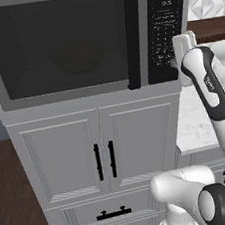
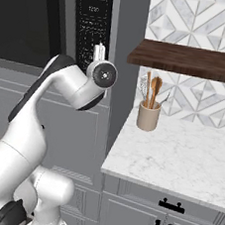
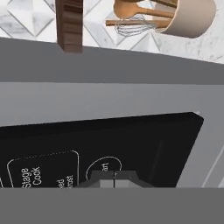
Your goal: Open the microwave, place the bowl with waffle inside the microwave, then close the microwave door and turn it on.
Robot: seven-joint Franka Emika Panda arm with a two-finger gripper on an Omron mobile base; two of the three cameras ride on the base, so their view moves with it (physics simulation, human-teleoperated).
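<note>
The white arm's end effector, fingers pressed together, sits at the black keypad panel of the large grey built-in microwave. The grey-framed microwave door with dark glass is closed.

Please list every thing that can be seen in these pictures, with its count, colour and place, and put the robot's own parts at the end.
microwave: one, grey, built in above the grey cabinets.
microwave door: one, grey frame, dark glass, shut.
door handle: one, black bar, right edge of the door.
keypad panel: one, black, right of the door.
bowl: one, dim shape behind the glass.
cabinet doors: two, grey, below the microwave.
counter: one, white marble, to the right.
utensil pot: one, beige, on the counter.
shelf: one, dark wood, above the counter.
gripper: one, jaws shut, tips at a round keypad button.
</note>
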